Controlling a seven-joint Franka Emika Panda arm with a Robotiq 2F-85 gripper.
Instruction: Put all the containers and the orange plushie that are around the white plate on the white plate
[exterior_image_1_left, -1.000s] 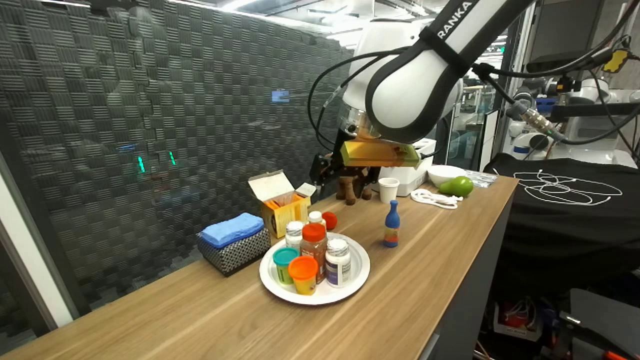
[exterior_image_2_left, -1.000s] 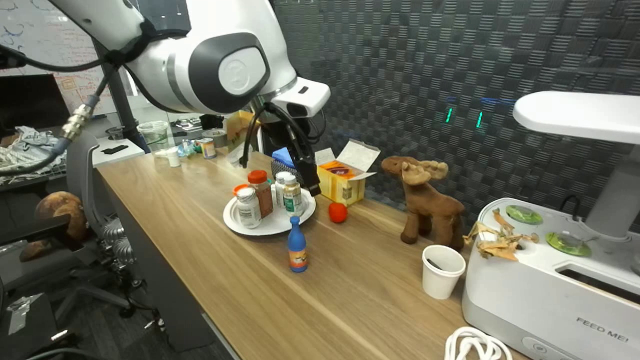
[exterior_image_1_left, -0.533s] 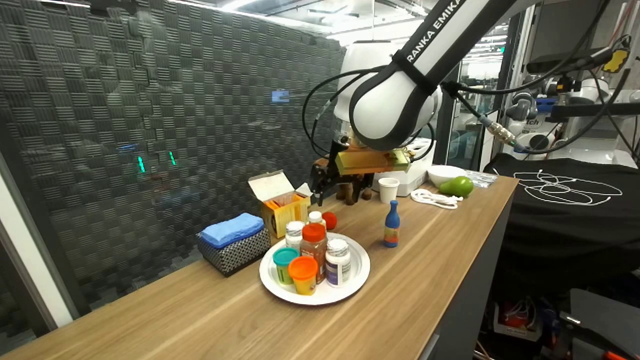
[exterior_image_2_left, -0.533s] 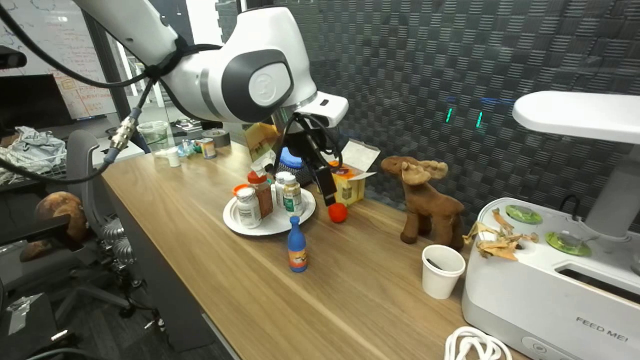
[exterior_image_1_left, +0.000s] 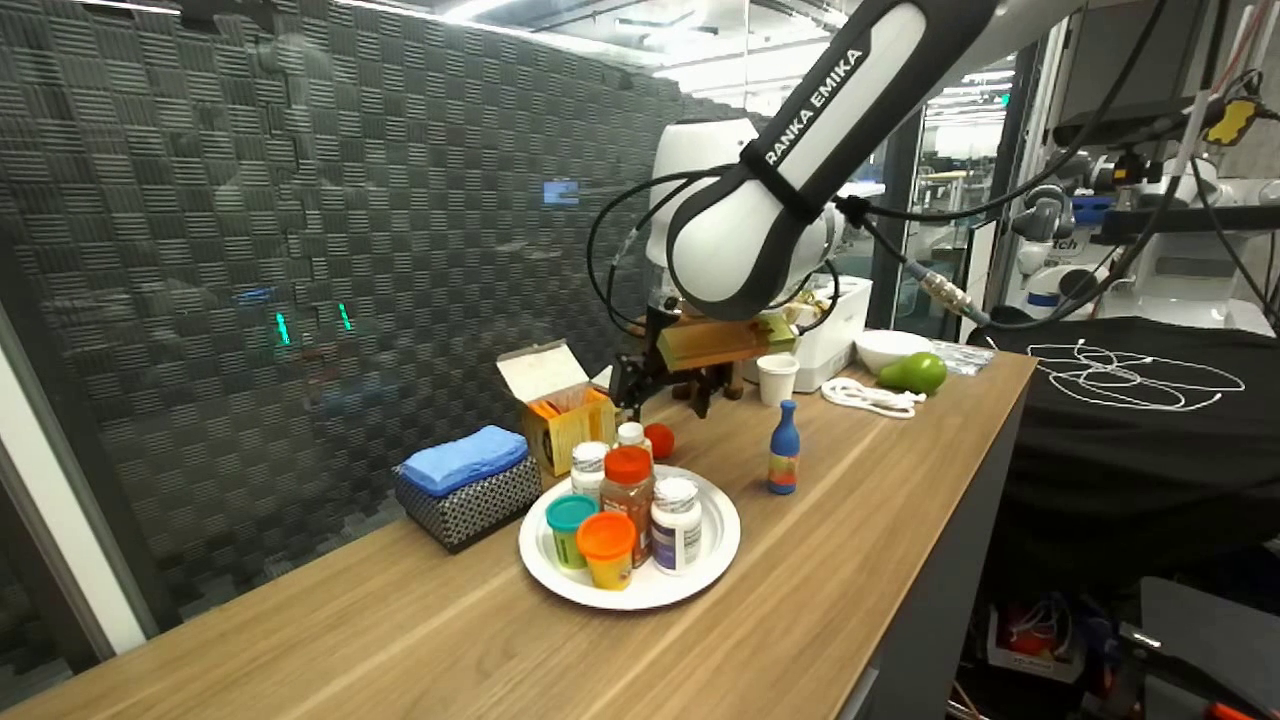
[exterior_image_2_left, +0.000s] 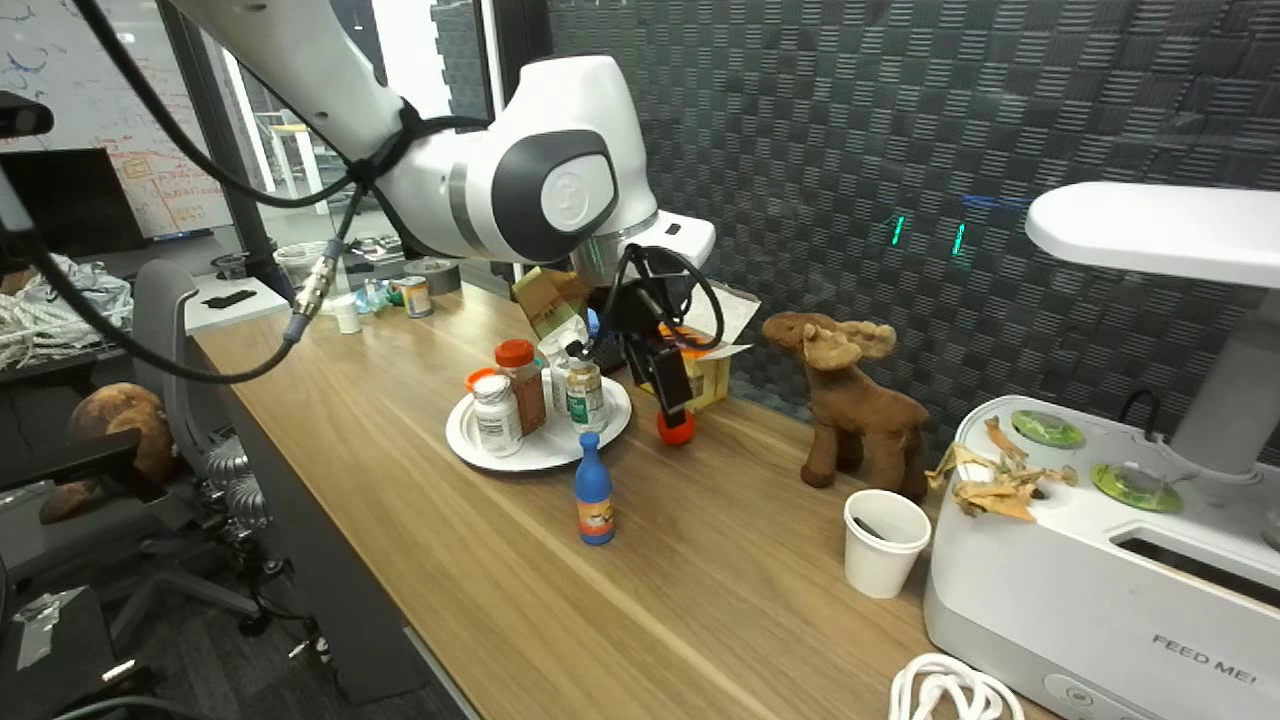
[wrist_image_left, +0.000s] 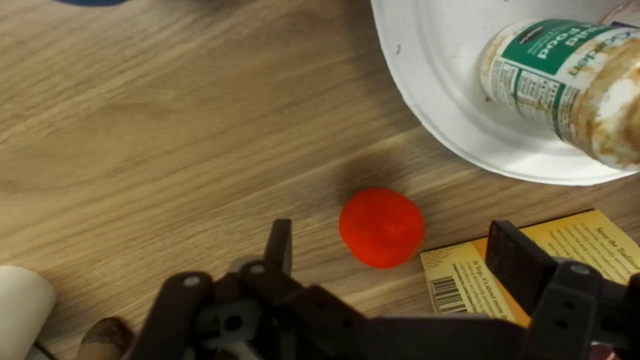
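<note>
The pincer has its jaws wide apart. In the wrist view, the round orange plushie appears between them on the wood-grained surface; a corner of the yellow cardboard box is just beside, and more open room lies toward the curved rim of the white plate, carrying six lidded containers.

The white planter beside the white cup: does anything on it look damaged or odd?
Yes: in an exterior view, the leaves on the planter look brown and curled, slumped near its edge, as if dried out.
</note>
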